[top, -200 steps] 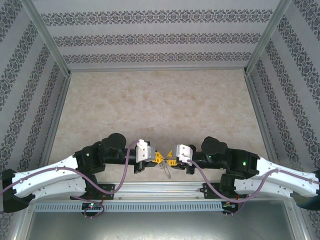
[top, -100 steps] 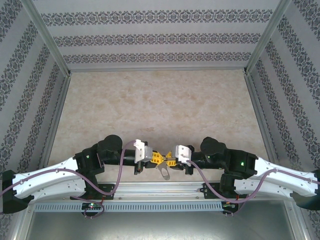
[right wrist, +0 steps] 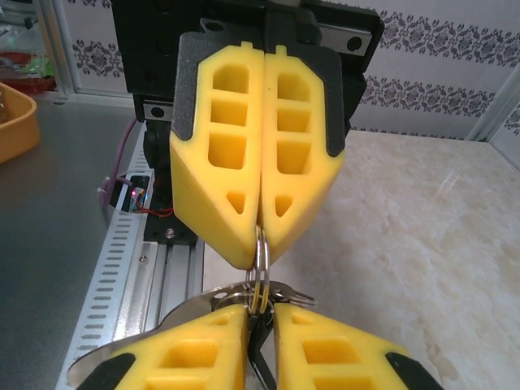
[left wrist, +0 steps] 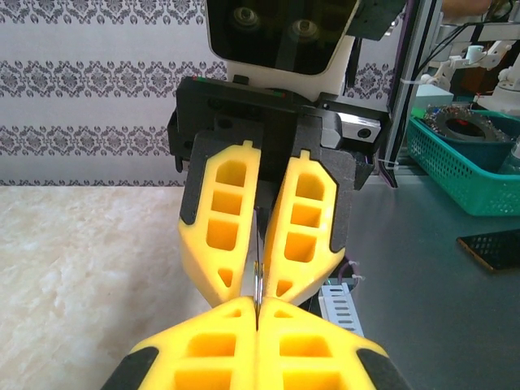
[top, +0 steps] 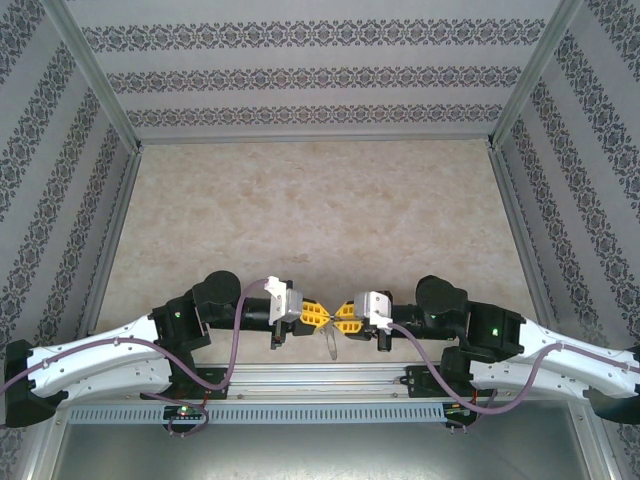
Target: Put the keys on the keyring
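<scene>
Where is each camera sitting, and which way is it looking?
Top external: above and behind the arms, looking down on the table; both arms show, the left gripper and right gripper tip to tip.
Left wrist: on the left arm, facing the right gripper; its own fingers at the bottom.
Right wrist: on the right arm, facing the left gripper; its own fingers below.
Shared: both wrist views show the keyring between the meeting fingertips.
</scene>
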Motion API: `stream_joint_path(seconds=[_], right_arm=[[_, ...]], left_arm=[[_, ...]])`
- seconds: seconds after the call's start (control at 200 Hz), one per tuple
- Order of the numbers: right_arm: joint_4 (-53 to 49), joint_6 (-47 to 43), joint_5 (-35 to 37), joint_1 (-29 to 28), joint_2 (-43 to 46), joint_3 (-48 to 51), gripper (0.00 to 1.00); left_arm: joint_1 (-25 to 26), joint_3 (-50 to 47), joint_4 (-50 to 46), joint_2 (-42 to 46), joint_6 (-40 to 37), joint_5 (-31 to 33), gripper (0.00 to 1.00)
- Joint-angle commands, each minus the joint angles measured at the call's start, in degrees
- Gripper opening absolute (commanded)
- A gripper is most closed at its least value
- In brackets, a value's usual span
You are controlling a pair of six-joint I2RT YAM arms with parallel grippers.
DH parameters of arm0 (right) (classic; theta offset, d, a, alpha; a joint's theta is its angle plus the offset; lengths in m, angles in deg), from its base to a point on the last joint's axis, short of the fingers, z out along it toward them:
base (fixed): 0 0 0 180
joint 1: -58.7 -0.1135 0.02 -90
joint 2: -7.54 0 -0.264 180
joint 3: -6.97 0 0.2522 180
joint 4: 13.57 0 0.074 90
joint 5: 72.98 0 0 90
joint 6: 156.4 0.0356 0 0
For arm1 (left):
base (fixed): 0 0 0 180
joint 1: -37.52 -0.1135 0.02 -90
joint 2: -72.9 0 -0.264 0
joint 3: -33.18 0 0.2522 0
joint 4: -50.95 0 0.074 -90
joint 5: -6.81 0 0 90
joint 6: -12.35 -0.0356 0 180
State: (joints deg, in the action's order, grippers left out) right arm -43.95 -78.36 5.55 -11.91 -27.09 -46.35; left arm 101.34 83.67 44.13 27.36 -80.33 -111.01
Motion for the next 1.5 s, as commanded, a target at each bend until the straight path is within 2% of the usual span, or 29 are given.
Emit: stream_joint_path(seconds=[0.0,0.135,0.48,0.679,0.914,1.169,1.354,1.494], right_arm=[[2.4,1.0,-1.6,0.4,-0.2,0.9,0.16],[2.0,0.9,-0.9,0.3,0.4,0.9,0.19],[1.3,1.8,1.7,0.3,4.4,2.1,0.35],[2.2,2.6,0.7,0.3,3.0,2.5,0.43],[3.3,3.0,1.4,-0.2,1.0,2.8,0.46],[4.7,3.4,1.5,-0.4,-0.8,3.3,0.45],[4.0,3.0,2.4,-0.5,-0.3,3.2,0.29],[2.7,3.5,4.0,-0.5,0.6,3.4,0.24]], left_arm=[[0.4,-0.8,5.5,-0.1,1.1,0.6,0.0],[0.4,-0.6,4.5,0.5,0.7,0.7,0.0],[0.4,0.6,0.8,2.0,-0.8,1.0,0.0],[0.3,1.2,0.4,1.8,-1.2,1.4,0.0],[0.3,1.5,0.0,1.8,-1.4,1.8,0.0],[0.3,1.6,0.3,1.4,-1.5,1.9,0.0],[0.2,1.4,0.1,1.8,-1.6,2.2,0.0],[0.0,1.1,0.1,2.3,-1.4,2.3,0.0]])
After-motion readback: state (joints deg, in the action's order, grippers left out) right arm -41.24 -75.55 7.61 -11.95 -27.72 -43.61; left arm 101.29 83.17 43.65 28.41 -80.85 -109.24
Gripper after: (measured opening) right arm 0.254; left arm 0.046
